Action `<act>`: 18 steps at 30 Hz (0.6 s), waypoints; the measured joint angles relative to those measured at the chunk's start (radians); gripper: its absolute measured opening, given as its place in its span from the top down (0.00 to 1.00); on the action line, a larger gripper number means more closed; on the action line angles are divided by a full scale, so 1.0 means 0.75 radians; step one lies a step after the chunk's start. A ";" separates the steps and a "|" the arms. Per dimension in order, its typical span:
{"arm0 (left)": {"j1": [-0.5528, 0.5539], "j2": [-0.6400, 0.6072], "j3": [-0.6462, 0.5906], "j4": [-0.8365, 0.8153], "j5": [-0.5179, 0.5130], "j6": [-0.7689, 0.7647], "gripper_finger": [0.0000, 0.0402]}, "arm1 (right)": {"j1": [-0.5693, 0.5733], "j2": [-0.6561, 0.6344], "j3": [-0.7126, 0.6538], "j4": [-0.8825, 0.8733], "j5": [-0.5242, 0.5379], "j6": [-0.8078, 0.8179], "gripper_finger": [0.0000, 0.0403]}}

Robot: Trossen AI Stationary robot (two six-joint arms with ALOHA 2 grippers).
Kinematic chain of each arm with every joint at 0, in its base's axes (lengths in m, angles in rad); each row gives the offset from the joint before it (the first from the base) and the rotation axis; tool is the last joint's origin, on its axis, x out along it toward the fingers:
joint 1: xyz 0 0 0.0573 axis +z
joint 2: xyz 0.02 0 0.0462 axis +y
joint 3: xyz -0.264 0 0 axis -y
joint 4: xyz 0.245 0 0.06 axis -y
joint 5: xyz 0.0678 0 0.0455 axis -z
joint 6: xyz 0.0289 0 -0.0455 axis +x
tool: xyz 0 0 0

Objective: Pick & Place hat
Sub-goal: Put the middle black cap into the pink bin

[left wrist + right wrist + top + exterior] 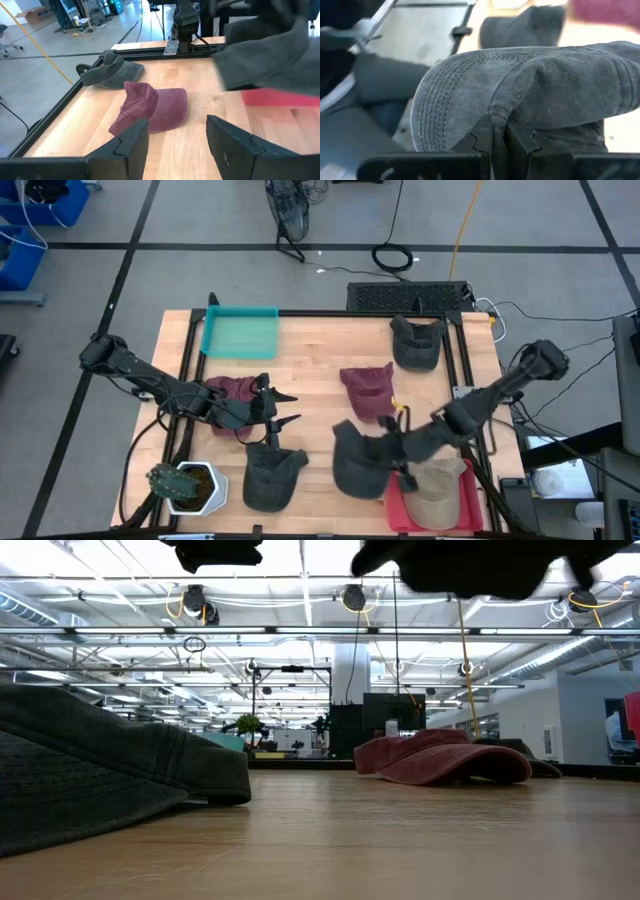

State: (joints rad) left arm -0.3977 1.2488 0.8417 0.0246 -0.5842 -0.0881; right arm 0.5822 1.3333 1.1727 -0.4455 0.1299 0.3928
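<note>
My right gripper (397,446) is shut on a dark grey hat (356,462) over the table's near middle; the low view shows that hat (480,562) high above the wood. My left gripper (278,408) hovers open left of the middle, touching nothing, its fingers (131,145) wide apart. A maroon hat (370,390) lies flat at the centre. A second maroon hat (232,392) sits under my left arm. Another dark hat (272,476) rests near the front edge, and one more (416,344) lies at the far right. A tan hat (438,488) lies on the red tray (400,515). My right gripper pinches a raised fold of the grey hat's cloth (499,116) between its two fingers, beside the stitched brim (432,107). The fingers come slanting down from the table's right. The hat is lifted clear of the table and droops around the fingers.
A teal tray (240,332) lies at the far left. A potted plant (186,486) stands at the near left corner. A black frame (462,350) runs along the table's right side. Bare wood shows between the teal tray and the centre hat.
</note>
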 joint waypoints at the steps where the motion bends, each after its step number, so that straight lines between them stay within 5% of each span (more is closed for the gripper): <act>1: 0.000 0.000 0.000 0.000 0.000 0.000 0.50 | 0.033 0.001 0.022 -0.045 0.000 0.027 0.95; 9: 0.000 0.000 0.000 0.000 -0.001 -0.016 0.50 | 0.252 0.010 0.195 -0.380 0.001 0.285 0.95; 18: 0.000 0.000 0.000 -0.054 -0.002 -0.079 0.50 | 0.503 0.010 0.205 -0.411 -0.003 0.624 0.95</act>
State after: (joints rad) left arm -0.3977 1.2488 0.8417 -0.0158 -0.5859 -0.1473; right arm 0.9598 1.3407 1.3266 -0.7535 0.1274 0.8609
